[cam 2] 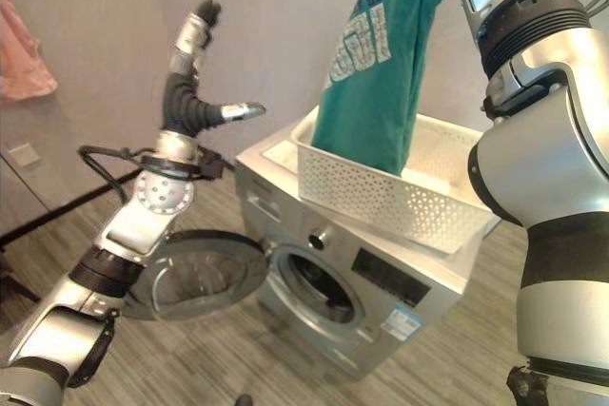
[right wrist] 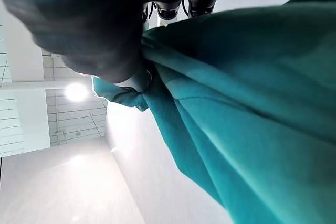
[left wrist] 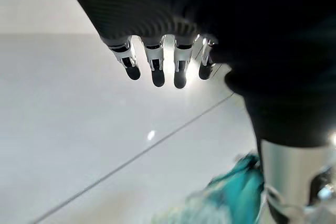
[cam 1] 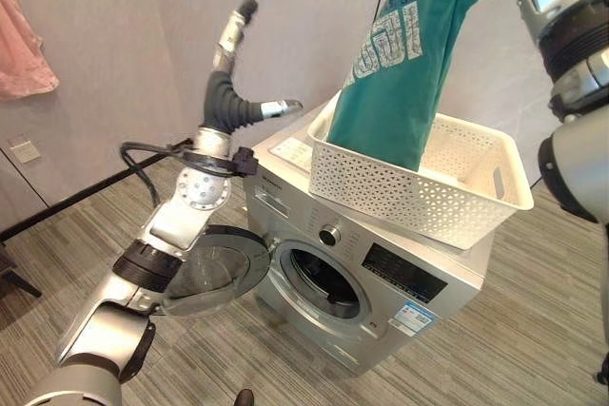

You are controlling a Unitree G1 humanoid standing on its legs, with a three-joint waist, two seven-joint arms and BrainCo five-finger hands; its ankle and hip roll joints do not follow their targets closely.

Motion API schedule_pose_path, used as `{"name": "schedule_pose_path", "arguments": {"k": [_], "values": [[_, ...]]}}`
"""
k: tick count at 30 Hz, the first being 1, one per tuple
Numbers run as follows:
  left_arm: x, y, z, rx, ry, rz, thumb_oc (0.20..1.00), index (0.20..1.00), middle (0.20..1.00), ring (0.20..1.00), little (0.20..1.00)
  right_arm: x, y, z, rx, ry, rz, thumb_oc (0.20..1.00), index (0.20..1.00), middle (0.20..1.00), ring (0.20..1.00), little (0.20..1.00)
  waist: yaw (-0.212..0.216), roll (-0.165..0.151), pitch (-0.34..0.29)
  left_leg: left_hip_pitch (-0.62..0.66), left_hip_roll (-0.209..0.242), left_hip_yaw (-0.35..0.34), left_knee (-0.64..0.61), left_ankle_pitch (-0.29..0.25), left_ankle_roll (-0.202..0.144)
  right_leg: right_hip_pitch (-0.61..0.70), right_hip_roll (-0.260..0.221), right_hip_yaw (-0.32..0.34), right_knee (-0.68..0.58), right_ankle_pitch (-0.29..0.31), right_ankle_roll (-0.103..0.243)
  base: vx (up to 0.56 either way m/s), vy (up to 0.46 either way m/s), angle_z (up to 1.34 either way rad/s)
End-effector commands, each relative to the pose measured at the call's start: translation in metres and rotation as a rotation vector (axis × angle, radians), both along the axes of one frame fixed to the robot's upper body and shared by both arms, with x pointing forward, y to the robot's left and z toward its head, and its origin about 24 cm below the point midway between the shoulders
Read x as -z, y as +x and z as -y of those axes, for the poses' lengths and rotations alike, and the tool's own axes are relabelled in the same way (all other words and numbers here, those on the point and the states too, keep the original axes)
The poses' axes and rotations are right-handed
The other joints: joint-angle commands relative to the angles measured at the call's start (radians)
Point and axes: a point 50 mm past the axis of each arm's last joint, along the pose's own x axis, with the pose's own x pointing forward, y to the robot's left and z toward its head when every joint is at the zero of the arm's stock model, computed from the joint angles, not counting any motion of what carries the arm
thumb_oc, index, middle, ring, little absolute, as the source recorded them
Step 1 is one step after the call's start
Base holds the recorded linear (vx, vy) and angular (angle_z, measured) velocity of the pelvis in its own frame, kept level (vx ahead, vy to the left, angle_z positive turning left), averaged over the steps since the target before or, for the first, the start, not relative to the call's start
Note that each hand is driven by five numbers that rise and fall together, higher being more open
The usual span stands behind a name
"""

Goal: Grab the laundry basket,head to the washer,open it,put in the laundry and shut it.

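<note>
Garment: a teal T-shirt (cam 1: 411,54) with pale print hangs from above, its lower end down inside the basket.
Basket: a white perforated laundry basket (cam 1: 381,183) sits on top of the washer.
Right hand: the right hand (right wrist: 131,51) is raised high, fingers bunched tight on the shirt's upper end.
Washer: a silver front-loading washer (cam 1: 381,282); its round door (cam 1: 214,273) is swung open to the robot's left, drum mouth exposed.
Left hand: the left hand (cam 1: 233,92) is lifted beside the washer, fingers straight, thumb out, holding nothing.
Surroundings: a pink cloth (cam 1: 24,45) hangs on the wall at far left.
</note>
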Motion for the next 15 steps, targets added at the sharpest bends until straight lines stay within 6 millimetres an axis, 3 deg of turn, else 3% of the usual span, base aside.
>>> {"name": "schedule_pose_path", "arguments": {"k": [1, 7, 15], "values": [[-0.039, 0.010, 0.019, 0.054, 0.003, 0.078, 1.000, 1.000, 1.000, 1.000, 1.000, -0.076, -0.050, -0.004, 0.020, -0.007, 0.217, 0.200, 0.200, 0.200, 0.200, 0.200, 0.002, -0.048, 0.027, 0.085, 0.048, 0.029, 0.006, -0.116, -0.010, 0.061, -0.060, 0.045, 0.007, -0.083, 0.033, -0.01, 0.000, -0.04], [-0.027, 0.035, 0.053, 0.066, 0.013, -0.061, 1.000, 1.000, 1.000, 1.000, 1.000, -0.067, -0.043, -0.027, -0.056, -0.002, 0.190, 0.200, 0.200, 0.200, 0.200, 0.200, -0.030, -0.035, 0.023, 0.086, 0.050, 0.037, 0.006, -0.114, -0.012, 0.053, -0.058, 0.058, 0.007, -0.080, 0.031, -0.01, 0.007, -0.03], [-0.020, 0.057, 0.073, -0.014, 0.033, -0.171, 1.000, 1.000, 1.000, 1.000, 1.000, -0.055, -0.036, -0.058, -0.157, 0.000, 0.155, 0.200, 0.200, 0.200, 0.200, 0.200, -0.066, -0.021, 0.018, 0.092, 0.052, 0.054, 0.006, -0.114, -0.014, 0.045, -0.059, 0.074, 0.007, -0.074, 0.031, -0.01, 0.005, -0.11]]}}
